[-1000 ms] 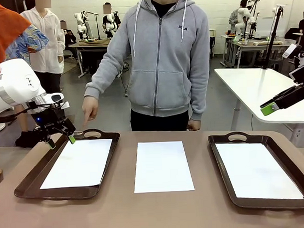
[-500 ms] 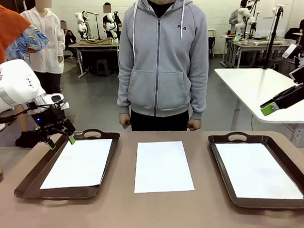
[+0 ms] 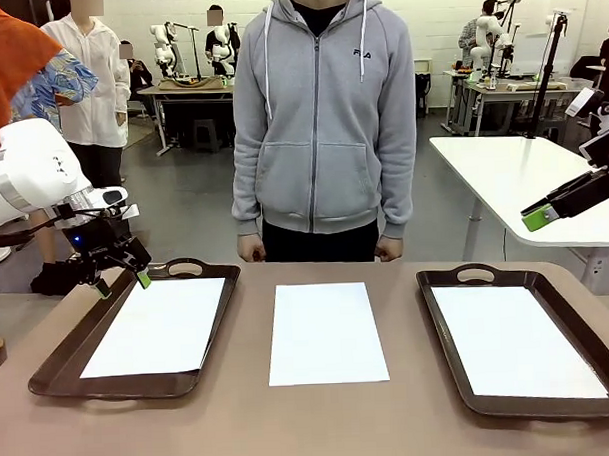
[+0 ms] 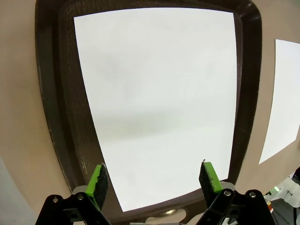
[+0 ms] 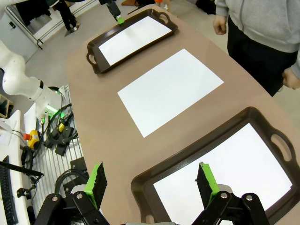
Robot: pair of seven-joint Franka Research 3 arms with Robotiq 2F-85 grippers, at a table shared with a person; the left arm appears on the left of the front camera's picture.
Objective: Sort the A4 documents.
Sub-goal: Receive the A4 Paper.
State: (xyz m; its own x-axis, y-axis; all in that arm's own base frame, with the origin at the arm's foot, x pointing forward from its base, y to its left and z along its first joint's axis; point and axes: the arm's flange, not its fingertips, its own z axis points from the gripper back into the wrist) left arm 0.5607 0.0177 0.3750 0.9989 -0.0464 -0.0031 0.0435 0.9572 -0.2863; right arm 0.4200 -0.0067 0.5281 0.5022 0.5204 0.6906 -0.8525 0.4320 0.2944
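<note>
Three plain white A4 documents lie flat. One sheet (image 3: pixel 158 325) rests in the left dark brown tray (image 3: pixel 59 359), another sheet (image 3: pixel 325 331) lies on the bare table in the middle, and the third (image 3: pixel 514 339) fills the right tray (image 3: pixel 443 333). My left gripper (image 3: pixel 121 282) hovers open over the far left corner of the left tray. In the left wrist view its jaws (image 4: pixel 154 180) stand wide above that sheet (image 4: pixel 159 103), holding nothing. My right gripper (image 3: pixel 540 216) hangs high at the right edge, open (image 5: pixel 152 183) and empty above the right tray's sheet (image 5: pixel 229 178).
A person in a grey hoodie (image 3: pixel 321 117) stands at the far edge, both hands down by the table rim. The brown table (image 3: pixel 252 430) is bare in front of the trays. A white table (image 3: pixel 513 181) stands to the far right.
The person's hand, which pointed down at the far corner of the left tray, has drawn back to their side. Neither arm has moved.
</note>
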